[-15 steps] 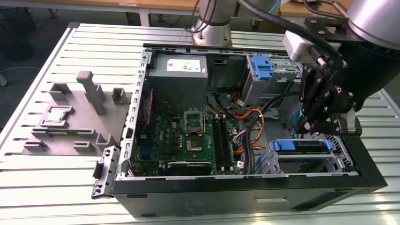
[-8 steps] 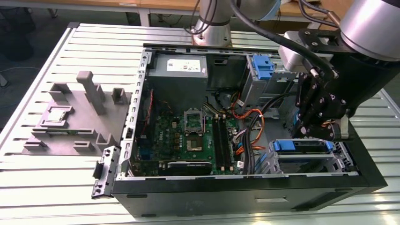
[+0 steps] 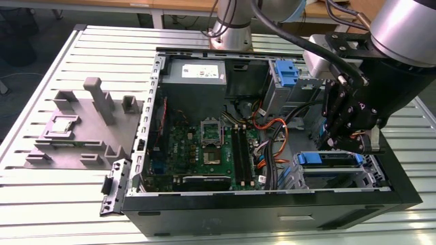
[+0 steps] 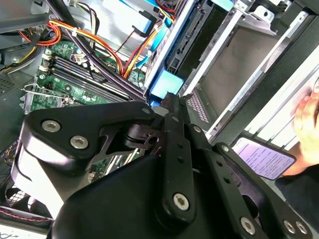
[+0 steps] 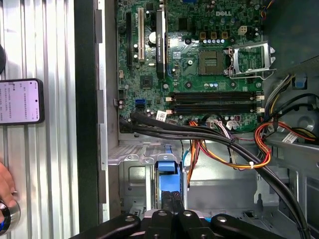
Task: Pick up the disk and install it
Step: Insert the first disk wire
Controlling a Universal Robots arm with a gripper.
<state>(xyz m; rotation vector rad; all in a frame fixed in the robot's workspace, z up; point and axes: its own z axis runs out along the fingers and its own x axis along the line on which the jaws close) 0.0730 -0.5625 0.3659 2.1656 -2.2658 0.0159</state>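
- One open computer case (image 3: 272, 204) lies on its side on a slatted metal table (image 3: 61, 204), with its motherboard (image 3: 204, 148) facing up.
- Seen in the exterior view, the gripper (image 3: 347, 148) hangs over the corner of the case on the exterior view's right, just above the drive cage (image 3: 327, 178).
- The disk (image 3: 325, 159) sits in that cage directly under the gripper; its blue plastic front end shows in both wrist views (image 5: 167, 167) (image 4: 167, 84).
- In the first wrist view the gripper (image 5: 172, 194) points at that blue end, and its fingers (image 5: 166, 201) are drawn narrow, with hardly any gap between them.
- The fingertips meet the blue end of the disk, but I cannot tell whether they pinch any part of it.
- Orange, red, yellow and black cables (image 5: 224, 144) run between the motherboard and the drive cage.
- A silver power-supply box (image 3: 197, 71) occupies the far corner of the case, and a bare blue bracket (image 3: 286, 71) stands in the bay beside it.
- Right beside the case, toward the exterior view's left, a grey fixture (image 3: 75, 132) rests on the table.
- A phone (image 5: 20, 102) lies on the table just outside the case wall, and a person's hand (image 5: 5, 184) is near it.
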